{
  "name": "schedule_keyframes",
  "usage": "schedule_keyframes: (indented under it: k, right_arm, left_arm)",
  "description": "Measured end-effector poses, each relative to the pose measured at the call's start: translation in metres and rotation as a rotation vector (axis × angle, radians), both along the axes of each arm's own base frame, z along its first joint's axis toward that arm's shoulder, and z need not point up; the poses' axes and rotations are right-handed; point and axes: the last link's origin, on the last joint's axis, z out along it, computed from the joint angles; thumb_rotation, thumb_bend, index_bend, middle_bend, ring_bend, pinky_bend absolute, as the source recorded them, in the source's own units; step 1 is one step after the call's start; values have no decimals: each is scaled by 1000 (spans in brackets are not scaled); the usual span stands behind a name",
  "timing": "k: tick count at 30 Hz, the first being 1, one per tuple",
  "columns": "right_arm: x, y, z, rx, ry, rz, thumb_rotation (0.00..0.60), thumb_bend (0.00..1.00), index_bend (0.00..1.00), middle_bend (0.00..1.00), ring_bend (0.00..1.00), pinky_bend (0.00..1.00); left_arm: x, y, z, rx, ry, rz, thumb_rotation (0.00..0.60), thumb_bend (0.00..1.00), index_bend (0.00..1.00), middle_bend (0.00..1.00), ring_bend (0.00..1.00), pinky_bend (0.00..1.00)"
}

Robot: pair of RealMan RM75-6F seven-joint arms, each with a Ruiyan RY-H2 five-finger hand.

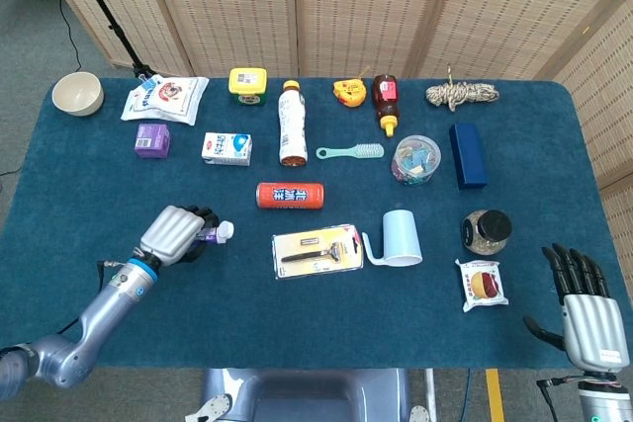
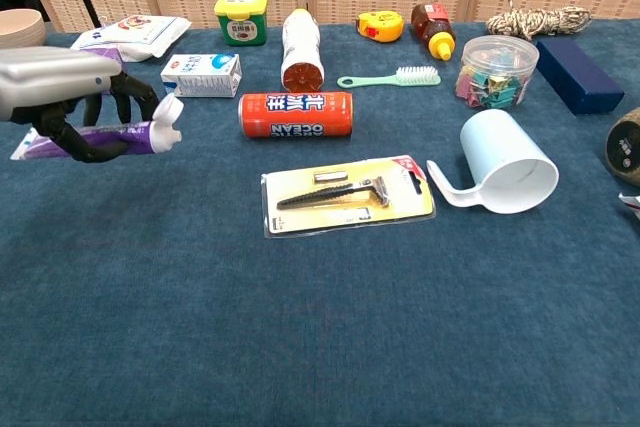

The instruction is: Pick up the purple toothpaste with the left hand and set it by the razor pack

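My left hand (image 1: 176, 234) (image 2: 70, 92) grips the purple toothpaste (image 2: 120, 136), a purple tube with a white cap (image 1: 226, 231) pointing right, and holds it lifted off the blue table (image 2: 320, 347). The razor pack (image 1: 317, 250) (image 2: 348, 193), a clear blister on a yellow card, lies flat to the right of that hand, a gap away. My right hand (image 1: 586, 308) hovers open with fingers spread at the table's near right corner, holding nothing.
An orange can (image 2: 296, 114) lies just behind the razor pack, and a pale blue mug (image 2: 505, 163) lies on its side to its right. A milk carton (image 2: 201, 74), purple box (image 1: 151, 140), bottle (image 1: 291, 124) and brush (image 2: 392, 77) stand further back.
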Motion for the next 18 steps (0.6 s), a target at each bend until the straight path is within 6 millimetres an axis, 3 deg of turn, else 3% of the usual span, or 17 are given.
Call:
schedule_keyframes:
  k: [7, 18]
  right_arm:
    - [18, -14, -2, 25, -26, 74, 600, 151, 67, 89, 47, 105]
    - [51, -39, -16, 119, -153, 210, 600, 151, 135, 127, 84, 116]
  left_arm:
    - [14, 1, 35, 29, -4, -105, 600, 895, 488, 405, 428, 521]
    - [45, 6, 61, 0, -29, -254, 600, 895, 523, 434, 467, 545]
